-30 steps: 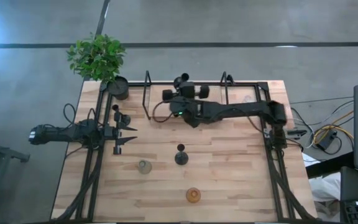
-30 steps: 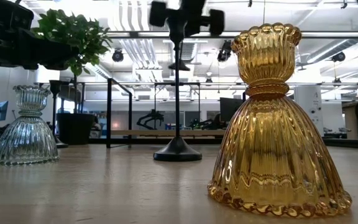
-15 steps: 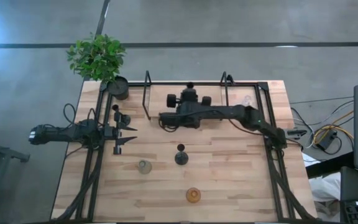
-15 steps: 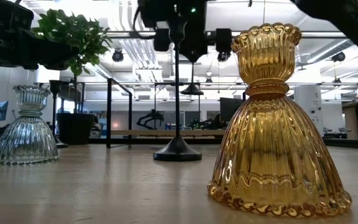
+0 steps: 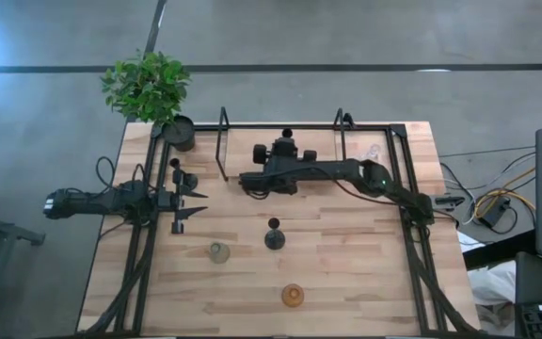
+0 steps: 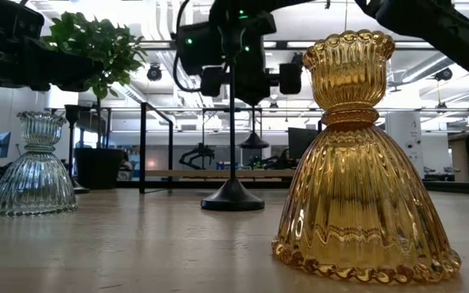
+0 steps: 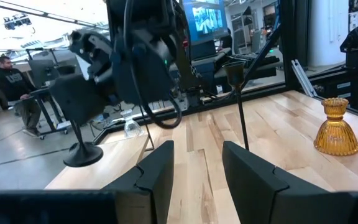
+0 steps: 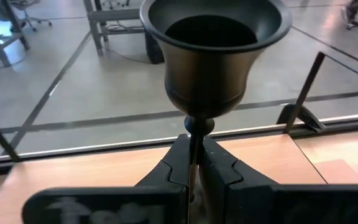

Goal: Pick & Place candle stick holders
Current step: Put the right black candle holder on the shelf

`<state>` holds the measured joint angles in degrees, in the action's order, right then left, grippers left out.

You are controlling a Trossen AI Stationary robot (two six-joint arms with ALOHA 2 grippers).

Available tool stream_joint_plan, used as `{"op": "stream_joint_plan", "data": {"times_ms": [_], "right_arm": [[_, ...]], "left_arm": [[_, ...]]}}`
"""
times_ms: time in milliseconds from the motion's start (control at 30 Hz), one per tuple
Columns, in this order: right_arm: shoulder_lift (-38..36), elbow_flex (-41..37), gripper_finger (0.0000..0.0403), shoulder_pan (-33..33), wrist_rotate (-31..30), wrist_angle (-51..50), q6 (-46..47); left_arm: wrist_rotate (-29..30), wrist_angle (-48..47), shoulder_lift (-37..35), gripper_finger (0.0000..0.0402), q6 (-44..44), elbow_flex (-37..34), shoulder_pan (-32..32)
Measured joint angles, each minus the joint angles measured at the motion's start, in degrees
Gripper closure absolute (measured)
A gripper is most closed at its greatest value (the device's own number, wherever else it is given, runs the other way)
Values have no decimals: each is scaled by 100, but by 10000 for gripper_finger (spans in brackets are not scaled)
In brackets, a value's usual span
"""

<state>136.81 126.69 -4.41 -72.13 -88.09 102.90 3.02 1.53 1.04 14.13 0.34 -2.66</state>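
Note:
My right gripper point(image 5: 286, 143) is over the table's far middle, shut on a black candle stick holder point(image 8: 213, 46) that stands upright in it, cup up. Its domed base point(image 6: 252, 140) hangs above the tabletop. A second black holder point(image 5: 274, 235) stands on its base mid-table. The grey-green glass one point(image 5: 218, 251) and the amber one point(image 5: 293, 295) stand nearer the front. A clear one point(image 7: 131, 127) stands at the far right. My left gripper point(image 5: 199, 202) waits open at the table's left, with nothing between its fingers. My right gripper pinches the holder's thin stem point(image 8: 193, 134) just under the cup, between its two fingers. The fingers come nearly level from the table's near side and lie across the stem. The holder hangs upright, its base point(image 7: 82, 154) clear of the table.
A potted green plant point(image 5: 149, 89) stands at the far left corner. Black metal brackets point(image 5: 222, 141) rise along the far edge on either side of the held holder. Bare wood lies between the standing holders and the right edge.
My right gripper has come down toward the table near its far edge and its wrist has turned. It stays shut on the black holder. The holder's base hangs lower than before, clear of the wood.

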Motion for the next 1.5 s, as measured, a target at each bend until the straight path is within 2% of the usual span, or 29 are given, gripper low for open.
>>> {"op": "stream_joint_plan", "data": {"times_ms": [267, 467, 733, 900, 1067, 1300, 1500], "right_arm": [[-4, -519, 392, -149, -140, 42, 81], [-6, -1014, 392, -256, -189, 46, 765], [-19, -1179, 392, -531, -298, 44, 1061], [-24, -1040, 392, -718, -241, 40, 927], [-45, -727, 392, -861, 144, 5, 636], [-124, -249, 392, -1096, 535, -2, -467], [-313, -398, 392, -1242, 815, -20, -630]], "left_arm": [[1, 1, 0, 258, 0, 0, 0], [1, 3, 0, 258, 0, 0, 4], [1, 3, 0, 258, 0, 0, 4], [1, 3, 0, 258, 0, 0, 2], [1, 3, 0, 258, 0, 0, 2], [1, 3, 0, 258, 0, 0, 2], [0, 3, 0, 258, 0, 0, -2]]}}
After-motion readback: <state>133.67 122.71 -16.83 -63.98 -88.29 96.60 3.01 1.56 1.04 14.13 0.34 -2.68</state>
